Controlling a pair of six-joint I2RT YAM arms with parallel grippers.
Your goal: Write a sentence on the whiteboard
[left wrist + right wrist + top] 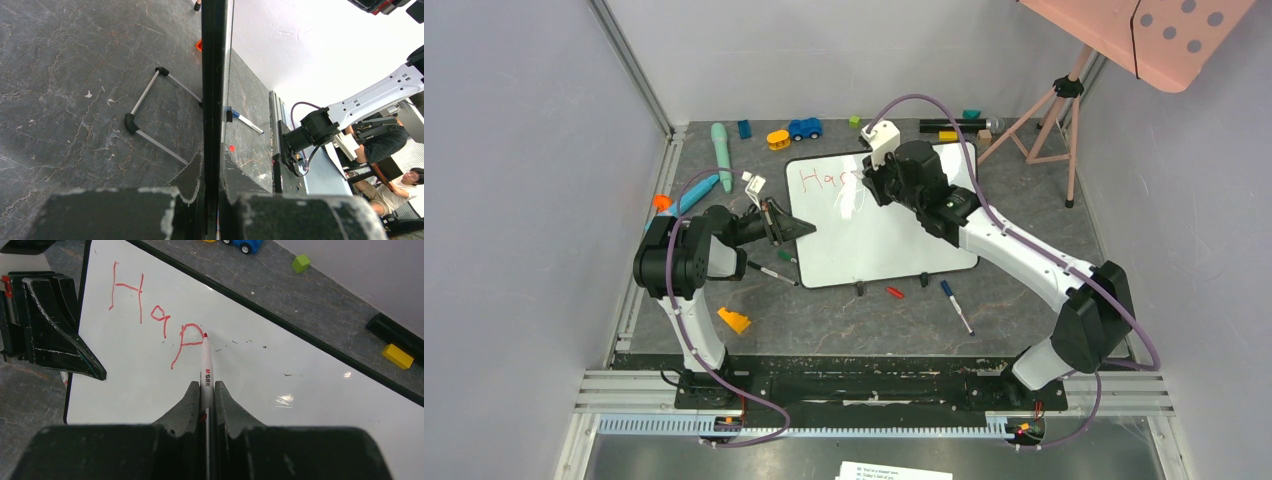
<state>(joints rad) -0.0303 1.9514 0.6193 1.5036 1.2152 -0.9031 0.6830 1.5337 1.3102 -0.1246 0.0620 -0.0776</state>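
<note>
The whiteboard (879, 240) stands tilted up mid-table, glossy white with a thin black rim. Red letters "Hap" (150, 320) start the sentence at its top left; they also show in the top view (816, 180). My right gripper (205, 385) is shut on a white marker (205, 375) whose red tip touches the board at the "p". My left gripper (212, 165) is shut on the whiteboard's left rim (214, 75), seen edge-on. In the top view the left gripper (786, 226) sits at the board's left edge and the right gripper (874, 185) over its upper part.
Loose markers (957, 306), (773, 273) and a red cap (894, 292) lie near the board's front. Toys lie behind: a blue car (805, 128), a yellow piece (778, 139), a teal pen (721, 145), blocks (948, 135). An orange wedge (734, 320) sits front left. A pink dotted panel (1164, 35) on a tripod stands right.
</note>
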